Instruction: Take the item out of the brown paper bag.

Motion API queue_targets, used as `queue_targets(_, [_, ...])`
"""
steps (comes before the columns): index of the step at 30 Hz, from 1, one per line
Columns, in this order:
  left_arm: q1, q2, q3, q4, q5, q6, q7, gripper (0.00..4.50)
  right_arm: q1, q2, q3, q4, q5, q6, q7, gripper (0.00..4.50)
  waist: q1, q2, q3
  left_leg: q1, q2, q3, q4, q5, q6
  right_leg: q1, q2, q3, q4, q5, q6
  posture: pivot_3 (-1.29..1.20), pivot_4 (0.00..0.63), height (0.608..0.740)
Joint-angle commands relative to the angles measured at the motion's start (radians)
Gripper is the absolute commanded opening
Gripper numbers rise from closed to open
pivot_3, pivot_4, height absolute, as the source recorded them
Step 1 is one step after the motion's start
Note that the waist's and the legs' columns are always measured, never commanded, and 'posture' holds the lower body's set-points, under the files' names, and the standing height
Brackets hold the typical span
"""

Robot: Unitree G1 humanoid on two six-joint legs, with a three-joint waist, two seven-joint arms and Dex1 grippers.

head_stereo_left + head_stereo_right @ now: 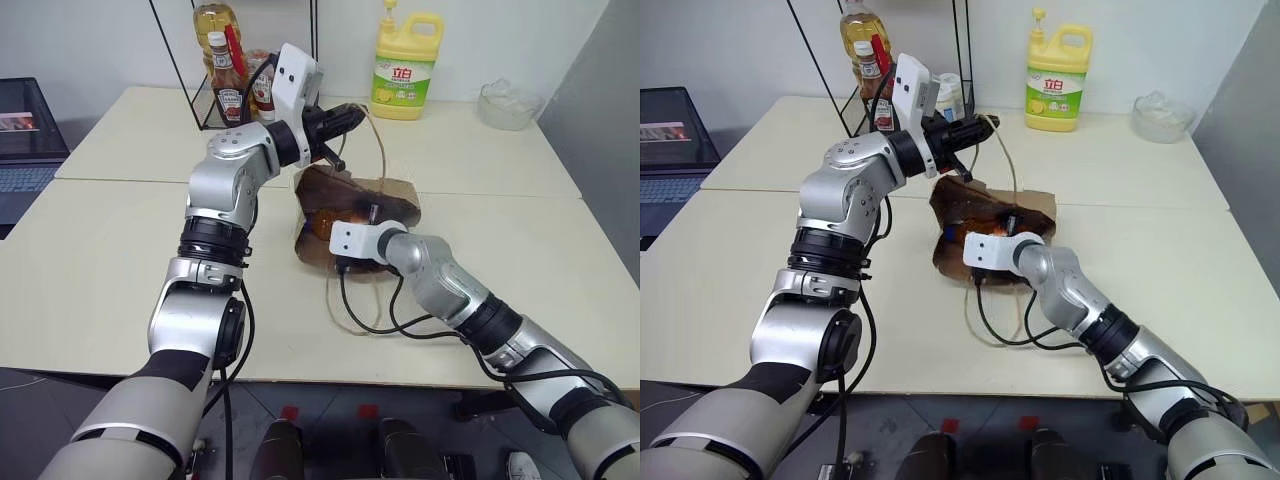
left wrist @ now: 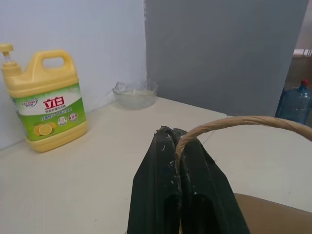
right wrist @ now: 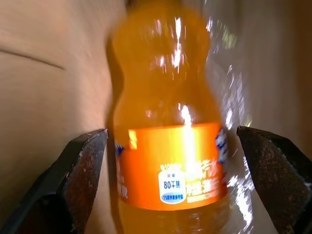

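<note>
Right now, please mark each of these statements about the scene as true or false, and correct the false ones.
1. The left gripper is shut on a handle of the brown paper bag. True.
2. The right gripper is already shut on the soda bottle. False: its fingers stand open, one on each side of the bottle, with gaps showing.
3. The soda bottle is lying out on the table, away from the bag. False: it is inside the bag, brown paper around it.
4. A yellow detergent jug stands at the far side of the table. True.
5. The ketchup bottle lies tipped over beside the bag. False: it stands upright, farther back.
</note>
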Motion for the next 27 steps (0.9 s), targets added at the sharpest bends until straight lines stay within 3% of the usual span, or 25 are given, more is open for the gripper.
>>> queue_targets(1, [-0.028,-0.004,0.009,-0.025,-0.007,-0.021,0.009,0.0,-0.011,0.005,0.001,0.066,-0.04,-0.029,0.023,4.47,-0.001,0.0,0.0,0.0,0.0,0.0,0.0,0.0,0.0,0.0,0.0,0.0,0.0,0.0,0.0,0.0,0.15,0.74])
queue_targets(7, [-0.026,-0.004,0.011,-0.028,-0.008,-0.022,0.01,0.0,-0.004,0.025,-0.033,0.14,-0.06,-0.078,0.011,4.47,-0.002,0.0,0.0,0.001,0.0,0.0,0.0,0.001,0.0,0.002,0.0,0.0,0.0,0.0,0.0,0.0,0.15,0.74])
queue_targets(13, [-0.022,-0.004,0.013,-0.028,-0.008,-0.026,0.013,0.0,0.013,0.02,-0.062,0.129,-0.072,-0.123,0.013,3.18,-0.002,0.0,0.0,0.002,0.0,-0.001,0.0,0.002,0.0,0.003,0.0,-0.001,0.001,0.0,0.0,0.0,0.15,0.74])
queue_targets(20, [-0.021,-0.002,0.012,-0.024,-0.009,-0.029,0.016,0.0,0.031,0.009,-0.092,0.107,-0.091,-0.169,-0.007,3.18,-0.001,0.0,0.0,0.002,0.0,-0.001,0.0,0.002,0.0,0.002,0.0,-0.001,0.001,0.0,0.0,0.0,0.15,0.74])
queue_targets(27, [-0.02,0.002,0.011,-0.02,-0.006,-0.033,0.015,0.0,0.093,-0.04,-0.173,-0.037,-0.06,-0.344,-0.051,3.18,-0.001,0.0,0.0,0.0,-0.001,-0.001,0.0,0.002,0.0,0.001,0.0,-0.001,0.0,0.0,0.0,0.0,0.15,0.74])
